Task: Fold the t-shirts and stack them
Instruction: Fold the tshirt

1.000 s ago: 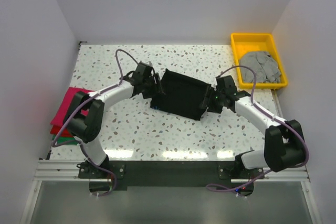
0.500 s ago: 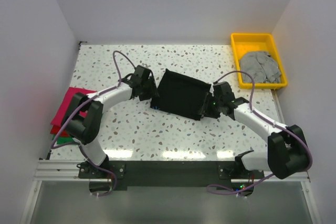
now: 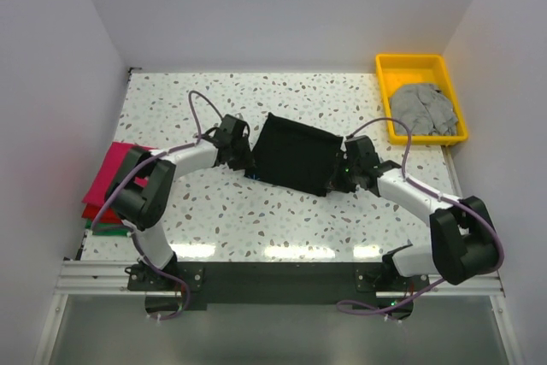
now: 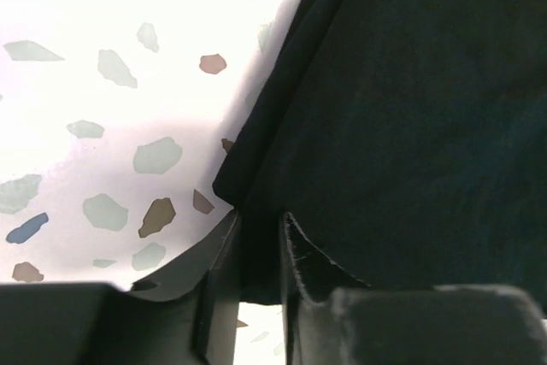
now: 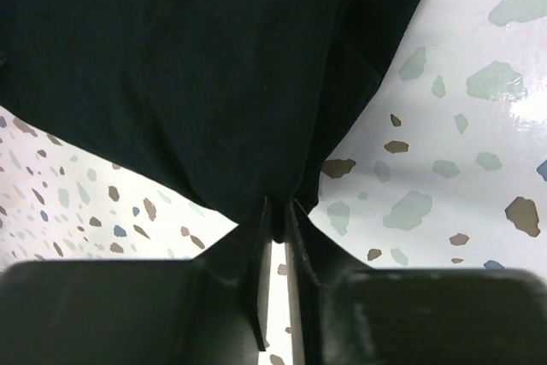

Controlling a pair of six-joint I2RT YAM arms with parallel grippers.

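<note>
Now left end effector (image 4: 256, 241) and right end effector (image 5: 275, 215) pinch black t-shirt (image 3: 295, 154), yellow tray (image 3: 411, 60) well apart.

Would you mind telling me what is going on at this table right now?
Both arms are working on the black t-shirt, which is partly folded. The left gripper pinches its left edge and the right gripper its right edge. A grey t-shirt lies in the yellow tray; a magenta-topped stack sits at far left.
</note>
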